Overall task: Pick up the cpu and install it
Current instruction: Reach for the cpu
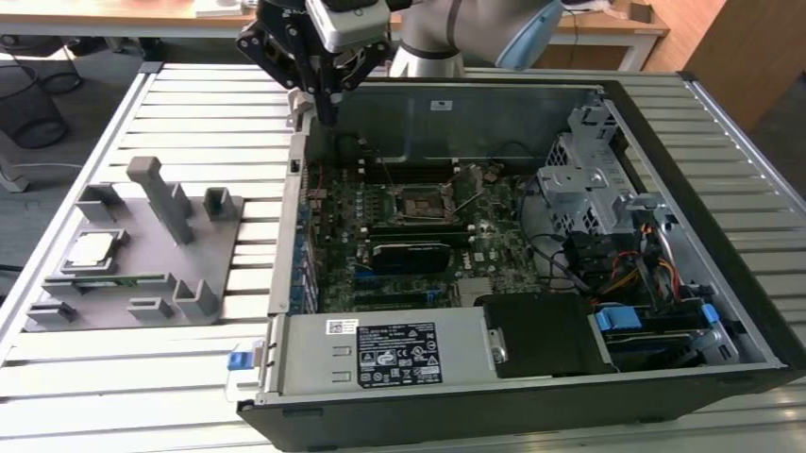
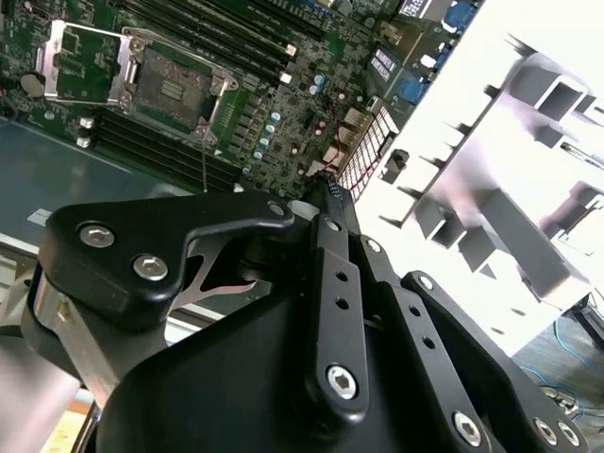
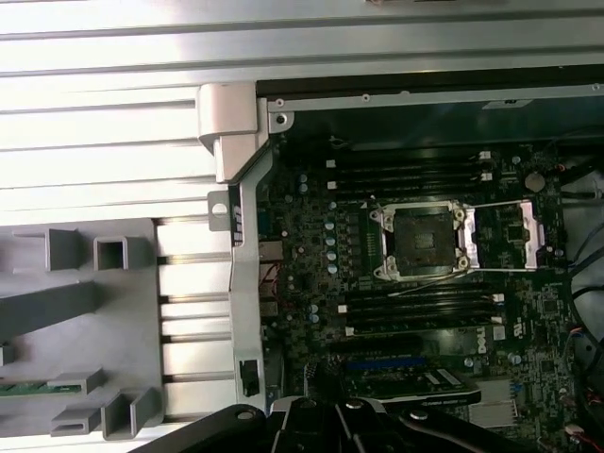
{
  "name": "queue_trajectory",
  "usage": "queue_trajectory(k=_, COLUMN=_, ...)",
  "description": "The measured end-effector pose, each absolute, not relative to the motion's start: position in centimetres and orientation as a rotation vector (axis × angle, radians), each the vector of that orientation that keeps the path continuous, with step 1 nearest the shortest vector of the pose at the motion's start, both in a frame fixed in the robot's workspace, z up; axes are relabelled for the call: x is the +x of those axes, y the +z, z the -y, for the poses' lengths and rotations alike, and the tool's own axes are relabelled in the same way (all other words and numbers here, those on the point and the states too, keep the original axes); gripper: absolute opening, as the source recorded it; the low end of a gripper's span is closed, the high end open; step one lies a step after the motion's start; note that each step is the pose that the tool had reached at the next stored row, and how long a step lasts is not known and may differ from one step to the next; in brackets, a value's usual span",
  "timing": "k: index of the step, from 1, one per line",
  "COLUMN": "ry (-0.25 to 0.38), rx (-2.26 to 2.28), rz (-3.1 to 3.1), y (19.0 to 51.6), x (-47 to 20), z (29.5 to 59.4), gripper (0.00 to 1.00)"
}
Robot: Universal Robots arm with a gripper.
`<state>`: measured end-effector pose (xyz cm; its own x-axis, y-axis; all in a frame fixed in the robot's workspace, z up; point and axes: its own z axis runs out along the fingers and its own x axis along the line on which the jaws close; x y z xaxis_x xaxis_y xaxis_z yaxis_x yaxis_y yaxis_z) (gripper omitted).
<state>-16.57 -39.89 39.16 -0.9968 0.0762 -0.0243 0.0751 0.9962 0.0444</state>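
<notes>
The end effector (image 1: 330,113) hangs clenched and empty over a corner of the open computer case (image 1: 478,123). The cpu (image 1: 93,249) lies flat on the gray holder (image 1: 214,264) on the bench (image 1: 189,113), well apart from it. The motherboard socket (image 1: 416,201) is open.

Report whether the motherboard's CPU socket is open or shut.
Open: its load plate is flipped aside, baring the socket; the cpu sits on the grey fixture.

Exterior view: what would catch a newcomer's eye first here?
The open computer case dominates, its motherboard socket empty in the middle. The gripper hangs over the case's far edge, while the cpu lies on the grey fixture at the exterior view's left.
</notes>
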Motion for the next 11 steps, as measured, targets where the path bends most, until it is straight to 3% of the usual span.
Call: queue_trajectory(k=11, ry=0.068, rx=0.118, rz=-3.113, y=39.12, x=-17.01, z=39.89, gripper=0.11)
